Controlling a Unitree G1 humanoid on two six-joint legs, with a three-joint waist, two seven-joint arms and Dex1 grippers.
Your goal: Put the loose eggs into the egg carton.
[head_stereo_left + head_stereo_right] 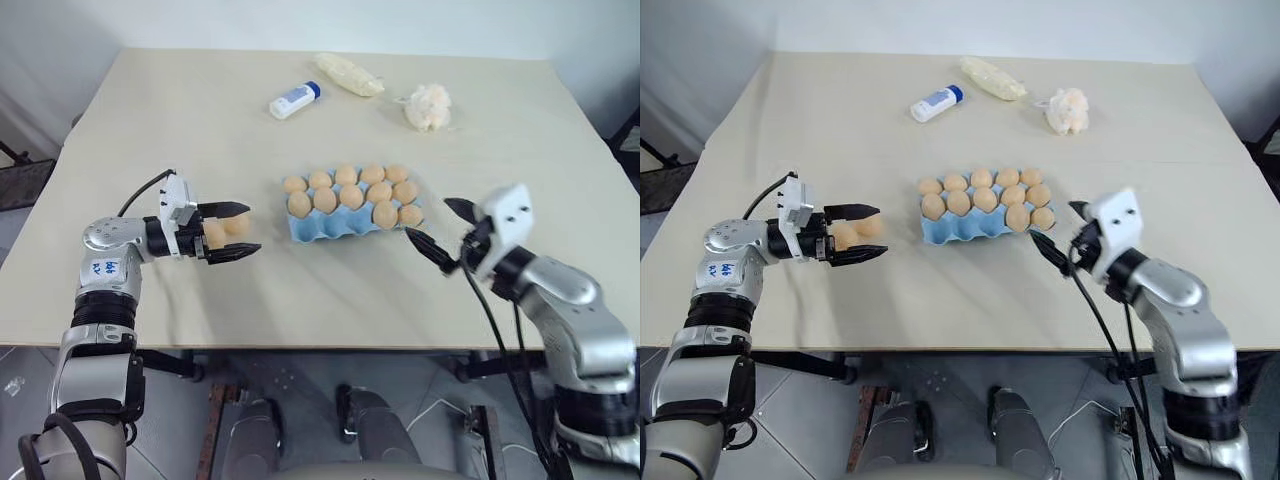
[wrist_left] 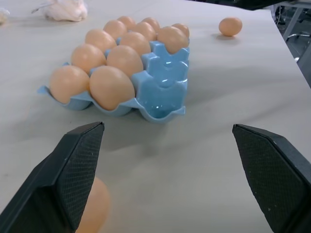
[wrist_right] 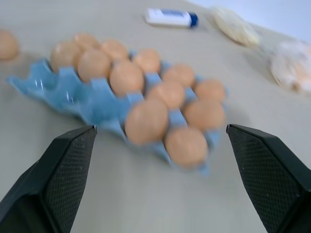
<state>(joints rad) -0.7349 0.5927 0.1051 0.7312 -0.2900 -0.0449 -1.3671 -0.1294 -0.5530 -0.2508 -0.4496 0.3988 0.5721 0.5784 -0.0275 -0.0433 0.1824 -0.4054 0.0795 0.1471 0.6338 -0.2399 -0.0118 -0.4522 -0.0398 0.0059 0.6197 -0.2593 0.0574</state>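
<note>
While the egg carton (image 1: 352, 215) sits mid-tabletop (image 1: 300, 290) with most of its cups filled, the left claw (image 1: 233, 232) hangs level with its fingers spread wide around two loose eggs (image 1: 225, 230) lying side by side on the surface. It grips neither yet, I'd say (the fingers flank the pair rather than pinch). The empty cups run along the carton's near row, on the side facing that arm, which looks like why it lines up from there. Over on the other side, the right claw (image 1: 437, 230) is released and empty, hovering just beside the carton's near right corner. The left wrist view also catches another stray egg (image 2: 230, 26) beyond the carton.
</note>
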